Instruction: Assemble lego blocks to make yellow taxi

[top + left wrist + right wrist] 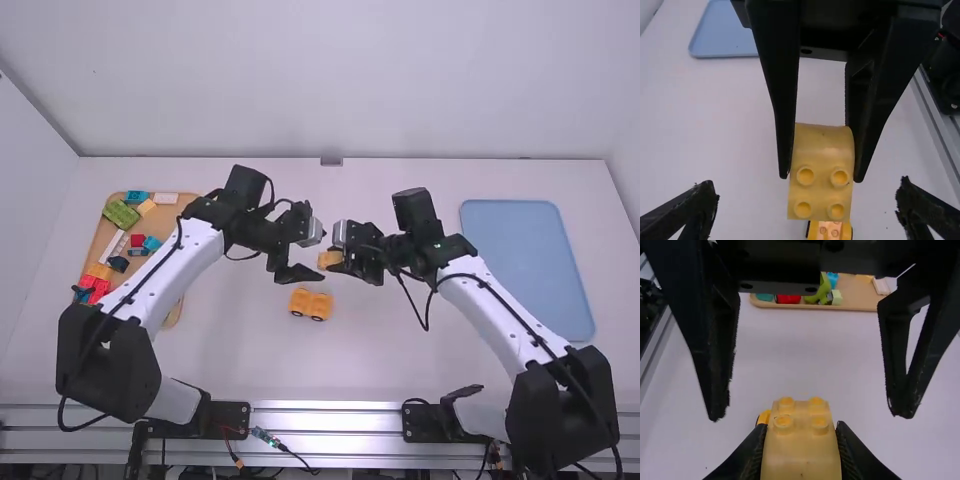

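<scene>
Between the two arms, my right gripper (345,262) holds a yellow block (329,260) above the table. In the right wrist view my right gripper (801,447) is shut on the yellow block (801,445), its studs showing. My left gripper (300,258) faces it from the left; in the left wrist view the left gripper (807,210) is open, its fingers wide on both sides of the yellow block (822,170) without touching it. The yellow car base with wheels (311,303) stands on the table just below the grippers.
At the left, a wooden tray (108,232) holds several coloured blocks, partly behind the left arm. A blue tray (528,265) lies at the right. A metal rail (330,420) runs along the near edge.
</scene>
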### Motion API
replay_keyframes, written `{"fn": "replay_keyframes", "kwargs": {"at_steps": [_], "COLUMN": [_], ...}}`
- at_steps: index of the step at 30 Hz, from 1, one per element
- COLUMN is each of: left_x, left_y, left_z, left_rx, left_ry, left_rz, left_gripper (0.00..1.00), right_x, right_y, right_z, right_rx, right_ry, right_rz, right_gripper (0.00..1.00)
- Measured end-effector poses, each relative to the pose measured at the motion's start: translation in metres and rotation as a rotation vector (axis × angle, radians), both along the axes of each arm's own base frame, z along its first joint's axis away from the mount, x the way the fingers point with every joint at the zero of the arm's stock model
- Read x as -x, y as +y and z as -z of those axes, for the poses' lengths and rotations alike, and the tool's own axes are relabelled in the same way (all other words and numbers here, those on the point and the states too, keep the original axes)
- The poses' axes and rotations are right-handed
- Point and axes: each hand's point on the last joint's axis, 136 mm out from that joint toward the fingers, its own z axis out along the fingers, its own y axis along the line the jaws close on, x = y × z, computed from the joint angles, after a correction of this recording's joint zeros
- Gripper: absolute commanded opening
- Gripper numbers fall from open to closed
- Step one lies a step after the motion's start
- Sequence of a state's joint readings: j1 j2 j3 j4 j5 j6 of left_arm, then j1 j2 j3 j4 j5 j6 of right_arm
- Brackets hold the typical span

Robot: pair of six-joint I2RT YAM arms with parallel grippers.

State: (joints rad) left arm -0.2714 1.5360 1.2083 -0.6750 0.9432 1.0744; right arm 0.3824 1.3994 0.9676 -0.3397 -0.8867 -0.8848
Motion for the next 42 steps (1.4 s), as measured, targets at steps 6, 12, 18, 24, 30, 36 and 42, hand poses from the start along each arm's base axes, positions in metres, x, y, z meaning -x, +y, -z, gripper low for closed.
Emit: {"fn": "replay_keyframes", "kwargs": {"at_steps": [6,12,18,24,30,36,42], "left_x": [0.002,0.004,0.009,0.010,0.009,0.008,0.007], "left_y": [0.000,0.000,-0.006,-0.005,-0.004,-0.005,-0.005], "left_z": [0.004,0.005,0.009,0.013,0.014,0.014,0.014], "left_rx": [-0.004,-0.006,-0.006,-0.019,-0.027,-0.025,-0.027], "left_ry": [0.012,0.019,0.019,0.021,0.017,0.010,-0.014], "left_rz": [0.001,0.003,0.024,0.022,0.017,0.017,0.027], "left_gripper": [0.90,0.84,0.73,0.58,0.48,0.31,0.16], "right_x": [0.002,0.002,0.003,0.003,0.003,0.002,0.003], "right_y": [0.001,0.001,0.002,0.001,0.002,0.002,0.001], "right_z": [-0.002,-0.002,-0.003,-0.003,-0.003,-0.003,-0.003], "right_rx": [-0.012,-0.015,-0.017,-0.017,-0.017,-0.017,-0.019], "right_ry": [0.003,0.004,0.004,0.006,0.005,0.004,0.018], "right_rz": [-0.011,-0.013,-0.015,-0.015,-0.015,-0.015,-0.010], "right_gripper": [0.09,0.09,0.08,0.08,0.09,0.09,0.11]}}
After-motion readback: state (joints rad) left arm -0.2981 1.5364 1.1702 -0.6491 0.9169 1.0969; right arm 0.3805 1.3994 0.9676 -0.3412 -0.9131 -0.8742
